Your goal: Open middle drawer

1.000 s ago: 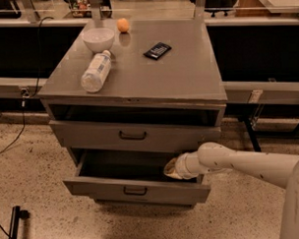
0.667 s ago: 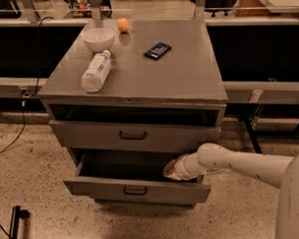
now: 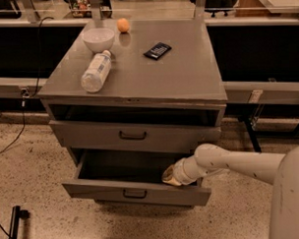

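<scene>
The grey metal cabinet (image 3: 138,77) stands in the middle of the camera view. Its middle drawer (image 3: 107,188) is pulled out toward me, with a small dark bar pull (image 3: 135,193) on its flat front and a dark hollow inside. My gripper (image 3: 170,176) reaches in from the right on the white arm (image 3: 234,163). It sits at the drawer's right end, just behind the front panel. The upper drawer (image 3: 135,135) with the wider handle is nearly closed, with a dark gap above it. The lowest drawer is hidden under the open one.
On the cabinet top lie a plastic bottle (image 3: 95,71), a white bowl (image 3: 98,38), an orange (image 3: 123,25) and a dark packet (image 3: 157,50). Dark benches run behind on both sides. A cable (image 3: 17,136) trails over the speckled floor at left.
</scene>
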Controlling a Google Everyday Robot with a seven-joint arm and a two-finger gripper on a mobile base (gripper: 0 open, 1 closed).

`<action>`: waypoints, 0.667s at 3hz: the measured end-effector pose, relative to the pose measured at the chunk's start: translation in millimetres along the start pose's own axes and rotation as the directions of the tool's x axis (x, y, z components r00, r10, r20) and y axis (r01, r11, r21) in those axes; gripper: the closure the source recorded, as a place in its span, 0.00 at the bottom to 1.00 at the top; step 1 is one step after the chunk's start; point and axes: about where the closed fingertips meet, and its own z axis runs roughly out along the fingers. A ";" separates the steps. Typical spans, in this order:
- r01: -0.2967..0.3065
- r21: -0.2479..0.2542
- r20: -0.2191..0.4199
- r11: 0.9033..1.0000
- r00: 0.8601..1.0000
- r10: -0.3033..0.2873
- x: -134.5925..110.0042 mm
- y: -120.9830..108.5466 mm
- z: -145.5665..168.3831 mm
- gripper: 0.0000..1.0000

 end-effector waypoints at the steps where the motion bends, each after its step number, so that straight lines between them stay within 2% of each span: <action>1: -0.002 -0.009 0.000 1.000 1.000 0.002 0.7 4.8 0.2 1.00; 2: 0.025 -0.018 0.075 1.000 0.997 -0.023 -0.9 26.9 -5.6 1.00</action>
